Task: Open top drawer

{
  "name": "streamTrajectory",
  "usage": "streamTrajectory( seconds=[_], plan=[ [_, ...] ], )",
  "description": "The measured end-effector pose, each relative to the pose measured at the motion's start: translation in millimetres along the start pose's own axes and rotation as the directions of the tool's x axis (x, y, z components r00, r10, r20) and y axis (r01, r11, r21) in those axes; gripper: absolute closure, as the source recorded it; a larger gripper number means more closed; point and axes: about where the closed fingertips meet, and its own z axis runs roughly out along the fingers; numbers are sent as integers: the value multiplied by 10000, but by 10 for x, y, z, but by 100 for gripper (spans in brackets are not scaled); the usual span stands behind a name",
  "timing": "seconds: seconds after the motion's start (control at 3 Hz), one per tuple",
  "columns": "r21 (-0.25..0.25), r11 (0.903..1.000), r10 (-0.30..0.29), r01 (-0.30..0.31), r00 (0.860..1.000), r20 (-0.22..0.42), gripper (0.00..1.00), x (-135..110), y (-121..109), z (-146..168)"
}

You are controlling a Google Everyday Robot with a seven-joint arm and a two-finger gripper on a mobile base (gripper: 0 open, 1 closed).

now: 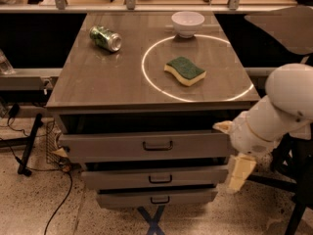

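The top drawer [112, 146] is the widest grey front, just under the tabletop, with a small dark bail handle [157, 145] at its centre. It stands a little way out, with a dark gap above it. My gripper [231, 151] is at the drawer's right end, on a white arm coming in from the right. Its two cream fingers are spread apart: one finger [222, 127] points left at the drawer's upper right corner, the other hangs down beside the second drawer. It holds nothing and is well right of the handle.
Two narrower drawers [154, 178] sit below. On the tabletop [98, 82] are a green can [105, 38] on its side, a white bowl [188, 23] and a green-yellow sponge [185, 70] inside a white ring. Cables and a stand lie on the floor at left.
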Motion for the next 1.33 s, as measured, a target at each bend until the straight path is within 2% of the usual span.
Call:
streamTrajectory(
  seconds=[0.33, 0.67, 1.0, 1.33],
  plan=[
    [1, 9996, -283, 283, 9993, 262, 0, -141, -80, 232],
    [120, 9997, -233, 229, 9992, 333, 0, -243, -259, 586],
    [293, 9995, -104, 94, 9994, 343, 0, -277, -396, 711],
    [513, 9985, -190, 171, 9991, 378, 25, -351, -541, 754]
  ],
)
